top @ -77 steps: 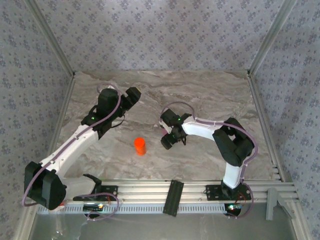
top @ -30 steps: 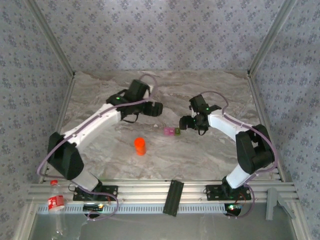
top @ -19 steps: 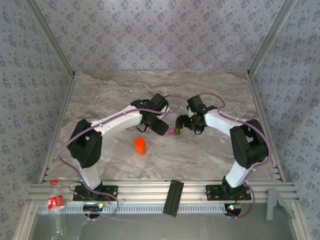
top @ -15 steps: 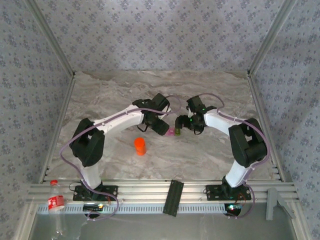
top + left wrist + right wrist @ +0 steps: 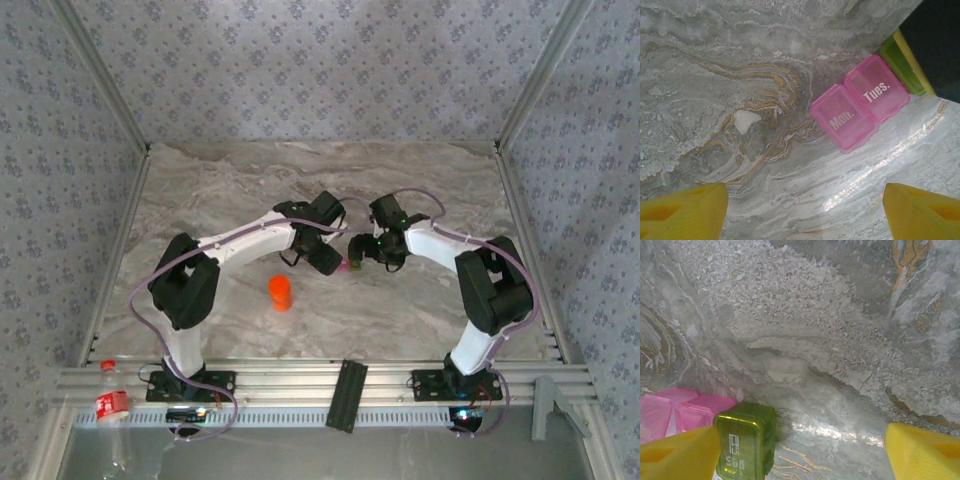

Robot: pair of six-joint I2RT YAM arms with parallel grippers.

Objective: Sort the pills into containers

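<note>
The left arm has swung inward since the earlier top frame. The left gripper (image 5: pixel 333 262) and right gripper (image 5: pixel 357 249) now crowd the containers (image 5: pixel 345 267) near the counter's (image 5: pixel 420 180) middle, with the orange bottle (image 5: pixel 280 292) nearer the near edge.

Left wrist: yellow fingers (image 5: pixel 682 210) spread wide, nothing between them; glossy translucent pink boxes (image 5: pixel 857 115) lettered Mon. and Tues. lie ahead.

Right wrist: jaws equally wide, olive Sun box (image 5: pixel 745 442) just ahead.

Light, smooth plastic on polished marble could skid if nudged, and the grippers might collide.
</note>
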